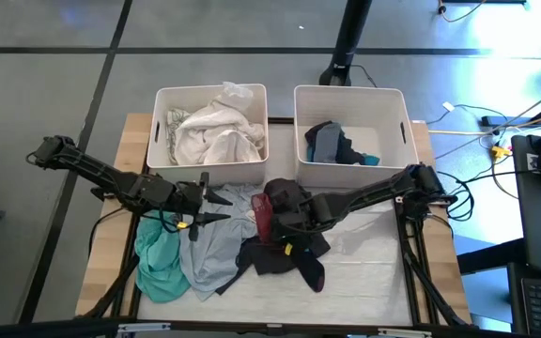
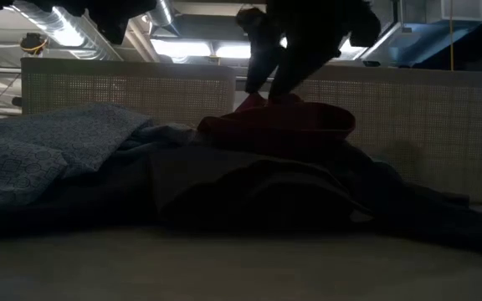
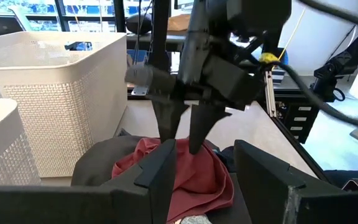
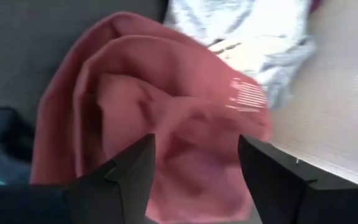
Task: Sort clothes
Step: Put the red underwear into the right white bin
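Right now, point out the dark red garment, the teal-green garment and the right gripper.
dark red garment [image 4: 166, 118]: right wrist view, middle of its bunched folds.
teal-green garment [image 1: 158, 268]: high view, centre of the crumpled fabric.
right gripper [image 3: 182, 134]: left wrist view, between its open fingertips above the red cloth.

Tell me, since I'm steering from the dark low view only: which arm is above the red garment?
Observer: The right gripper; the high view shows it over the dark red garment at mid-table.
Operator: Has it gripped?
Observer: No. Its wrist view shows the fingers apart, with the red cloth just beyond them.
Operator: Where's the other arm?
Observer: The left gripper hovers open over the pale grey-blue garment, close beside the right one.
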### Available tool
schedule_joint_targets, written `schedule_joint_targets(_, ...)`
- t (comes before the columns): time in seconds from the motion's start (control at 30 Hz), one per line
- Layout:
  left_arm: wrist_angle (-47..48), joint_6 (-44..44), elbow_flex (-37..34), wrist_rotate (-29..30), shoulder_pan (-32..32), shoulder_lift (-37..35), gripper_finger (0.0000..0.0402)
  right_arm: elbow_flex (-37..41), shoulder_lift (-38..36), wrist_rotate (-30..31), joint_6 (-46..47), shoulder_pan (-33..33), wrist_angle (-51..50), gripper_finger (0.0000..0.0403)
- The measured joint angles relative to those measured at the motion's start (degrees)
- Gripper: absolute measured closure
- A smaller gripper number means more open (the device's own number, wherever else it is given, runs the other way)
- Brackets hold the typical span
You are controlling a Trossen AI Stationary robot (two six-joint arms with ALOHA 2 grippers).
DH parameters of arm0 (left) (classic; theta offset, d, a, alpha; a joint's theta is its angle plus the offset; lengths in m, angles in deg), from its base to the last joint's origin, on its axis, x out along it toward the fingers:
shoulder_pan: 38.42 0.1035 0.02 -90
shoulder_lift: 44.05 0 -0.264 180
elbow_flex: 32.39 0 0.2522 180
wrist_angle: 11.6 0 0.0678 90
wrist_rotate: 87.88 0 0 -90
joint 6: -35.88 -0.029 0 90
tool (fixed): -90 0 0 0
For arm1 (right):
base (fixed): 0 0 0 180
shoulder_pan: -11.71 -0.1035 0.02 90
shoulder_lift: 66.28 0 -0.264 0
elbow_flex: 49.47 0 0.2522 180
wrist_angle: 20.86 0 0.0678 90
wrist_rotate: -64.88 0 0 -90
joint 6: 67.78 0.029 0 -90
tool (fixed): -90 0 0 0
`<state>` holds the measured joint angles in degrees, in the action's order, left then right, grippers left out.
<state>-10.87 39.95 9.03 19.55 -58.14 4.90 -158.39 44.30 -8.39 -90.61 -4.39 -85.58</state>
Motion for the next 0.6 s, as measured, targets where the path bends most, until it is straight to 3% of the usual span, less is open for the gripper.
schedule_joint_targets(0.17,-0.01,-0.01,0.0,0.0,0.0,0.0,0.0249,0.0,1.34,-4.16,0.1,0.0,0.19,0.0173)
schedule_joint_targets(0.5,0.15,-0.02,0.0,0.0,0.0,0.0,0.0249,0.15,4.71,-4.51,0.03,-0.01,2.58,0.0173)
schedule_joint_targets(0.6,0.12,-0.02,0.0,0.01,0.0,0.0,0.0249,0.13,4.79,-7.03,-1.94,-0.07,2.68,0.0173)
